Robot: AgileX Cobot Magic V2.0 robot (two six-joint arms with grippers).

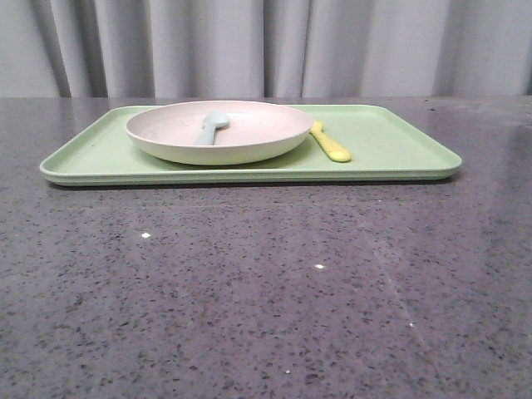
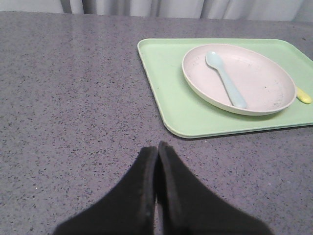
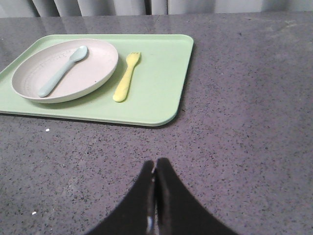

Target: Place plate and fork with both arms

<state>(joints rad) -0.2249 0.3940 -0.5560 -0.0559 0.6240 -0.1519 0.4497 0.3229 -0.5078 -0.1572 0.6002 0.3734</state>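
Front view is showing the plate [image 1: 220,133] sitting on the light-green tray [image 1: 391,150] toward the far edge of the worktop [image 1: 266,283], with the yellow fork [image 1: 330,142] lying on the tray just beside the plate's right rim. A pale blue-green spoon [image 1: 213,127] is resting inside the plate. Neither arm is appearing in this view.

Both wrist views are looking across bare worktop at the tray from the near side. The left end effector [image 2: 157,147] is hanging over the worktop with its fingers pressed together and holding nothing, well apart from the plate. The right end effector [image 3: 155,164] is likewise closed tight and empty, well apart from the fork.

Judging from this, the task is sitting at its very end: nothing is being gripped, and both items are lying placed on the tray. Both fingers' opening, the reaches, the grasps, and the placing are all done.
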